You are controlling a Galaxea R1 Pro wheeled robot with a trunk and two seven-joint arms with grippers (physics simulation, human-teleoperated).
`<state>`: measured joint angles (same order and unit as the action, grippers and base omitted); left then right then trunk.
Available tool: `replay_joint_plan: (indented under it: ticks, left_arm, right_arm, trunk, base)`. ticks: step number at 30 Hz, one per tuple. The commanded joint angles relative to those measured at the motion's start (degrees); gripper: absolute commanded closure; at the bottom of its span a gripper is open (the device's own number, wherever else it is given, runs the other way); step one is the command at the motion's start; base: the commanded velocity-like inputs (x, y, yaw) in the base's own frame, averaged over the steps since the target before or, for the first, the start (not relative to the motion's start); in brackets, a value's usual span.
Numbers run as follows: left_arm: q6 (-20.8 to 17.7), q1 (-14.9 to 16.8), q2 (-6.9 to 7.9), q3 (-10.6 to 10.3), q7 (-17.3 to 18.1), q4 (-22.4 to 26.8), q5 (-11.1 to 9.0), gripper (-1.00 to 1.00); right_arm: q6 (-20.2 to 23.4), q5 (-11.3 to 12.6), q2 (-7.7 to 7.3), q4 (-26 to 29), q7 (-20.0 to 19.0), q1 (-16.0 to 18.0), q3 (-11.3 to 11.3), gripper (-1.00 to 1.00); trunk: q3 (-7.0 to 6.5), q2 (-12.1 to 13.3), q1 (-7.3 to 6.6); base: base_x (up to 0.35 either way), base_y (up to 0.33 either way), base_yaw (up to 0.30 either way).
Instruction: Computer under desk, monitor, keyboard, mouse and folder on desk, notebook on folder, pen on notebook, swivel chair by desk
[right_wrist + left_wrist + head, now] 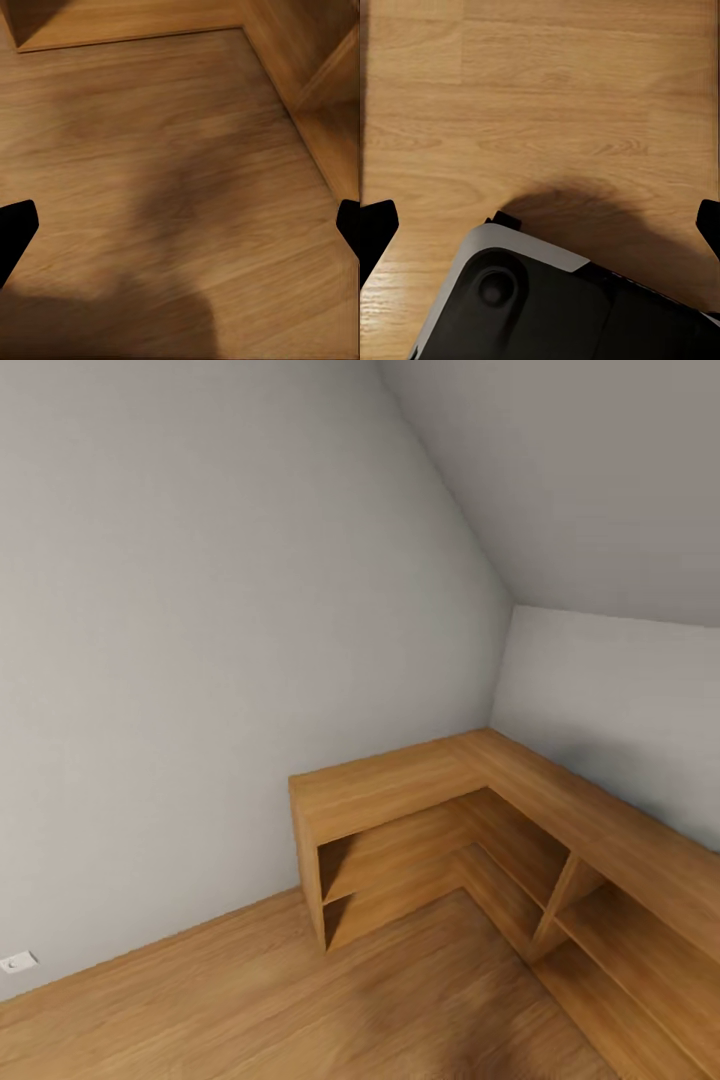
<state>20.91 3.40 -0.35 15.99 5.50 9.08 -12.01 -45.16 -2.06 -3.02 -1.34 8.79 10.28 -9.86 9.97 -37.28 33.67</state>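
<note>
We are facing an L-shaped light wooden shelf unit (470,800) in the far right corner, none of the task's things before us for judging a hold, both end effectors (540,225) (180,225) spread apart over plank floor (200,1000).

Home attic room, sloped ceiling (560,470), corner wooden shelving (470,810), wood floor (300,1000)

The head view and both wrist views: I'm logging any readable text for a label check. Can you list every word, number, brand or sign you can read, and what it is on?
None can be read.
The wall outlet carries a small mark, too small to read.
The wooden corner shelf, the grey walls, the wooden floor and the robot's base bear no lettering.
</note>
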Motion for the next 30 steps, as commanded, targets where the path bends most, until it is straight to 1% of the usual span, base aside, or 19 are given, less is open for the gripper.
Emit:
replay_joint_plan:
  ticks: [1, 22, 30]
  left_arm:
    - [0.08, 0.03, -0.01, 0.32, 0.50, -0.03, -0.61, -1.00]
    - [0.05, 0.02, 0.00, 0.43, 0.30, -0.03, -0.66, -1.00]
    - [0.01, 0.03, -0.01, 0.36, 0.38, -0.03, -0.64, -1.00]
  right_arm:
    - [-0.12, -0.22, 0.07, -0.14, 0.56, 0.07, -0.47, -1.00]
    - [0.07, -0.08, 0.52, -0.07, 0.56, -0.01, -0.42, -1.00]
    - [0.07, -0.05, 1.01, -0.07, 0.61, 0.00, -0.36, -1.00]
  trunk:
    - [0.09, -0.08, 0.02]
    - [0.09, -0.08, 0.02]
    - [0.09, -0.08, 0.02]
  base:
    - [0.000, 0.000, -0.288]
    - [0.000, 0.000, -0.294]
    - [0.000, 0.000, -0.300]
